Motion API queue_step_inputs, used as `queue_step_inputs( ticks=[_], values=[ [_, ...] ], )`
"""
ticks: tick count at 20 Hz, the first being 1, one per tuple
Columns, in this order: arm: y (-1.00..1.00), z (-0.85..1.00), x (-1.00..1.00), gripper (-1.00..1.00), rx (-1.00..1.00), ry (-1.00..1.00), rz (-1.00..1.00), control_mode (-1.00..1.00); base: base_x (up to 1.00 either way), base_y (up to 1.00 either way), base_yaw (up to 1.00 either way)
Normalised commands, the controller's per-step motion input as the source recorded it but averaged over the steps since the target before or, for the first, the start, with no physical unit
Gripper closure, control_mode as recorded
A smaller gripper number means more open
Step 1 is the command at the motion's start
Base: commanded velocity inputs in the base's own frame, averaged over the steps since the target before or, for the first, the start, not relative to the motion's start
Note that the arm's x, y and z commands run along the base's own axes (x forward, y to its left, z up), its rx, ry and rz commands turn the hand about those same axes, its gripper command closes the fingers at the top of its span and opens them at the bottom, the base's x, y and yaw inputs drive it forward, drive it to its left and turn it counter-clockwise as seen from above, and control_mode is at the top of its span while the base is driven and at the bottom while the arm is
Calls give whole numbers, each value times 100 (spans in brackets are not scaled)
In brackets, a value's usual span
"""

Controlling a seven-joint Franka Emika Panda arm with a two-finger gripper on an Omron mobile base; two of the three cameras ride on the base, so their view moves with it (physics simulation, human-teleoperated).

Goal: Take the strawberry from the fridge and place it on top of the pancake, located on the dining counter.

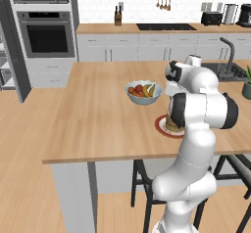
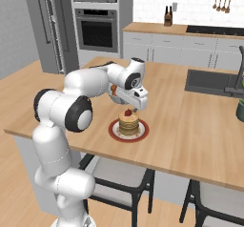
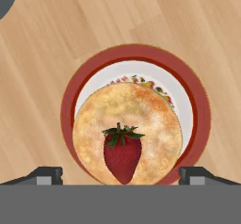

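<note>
1 strawberry [image 3: 122, 157] atop 1 pancake [image 3: 127, 131] stack; gripper [image 3: 120, 175] spread wide, holding nothing.

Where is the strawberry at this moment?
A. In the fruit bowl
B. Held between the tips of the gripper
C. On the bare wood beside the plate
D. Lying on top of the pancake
D: the strawberry lies on the pancake, and the gripper stands open with its tips far out on either side.
</note>
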Motion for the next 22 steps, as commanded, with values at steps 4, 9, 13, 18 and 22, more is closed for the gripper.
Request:
queue_step_inputs(
  ticks=[4, 9, 13, 18, 22],
  values=[
    [-4, 9, -32, -100, 6, -2, 0, -100, 0, 0, 0],
    [-2, 14, -56, -100, 4, -4, 0, -100, 0, 0, 0],
    [0, 30, -82, -100, 3, -3, -1, -100, 0, 0, 0],
    [0, 39, -92, -100, 1, -4, -3, -100, 0, 0, 0],
    [0, 50, -85, -100, 0, -2, -4, -100, 0, 0, 0]
  ],
)
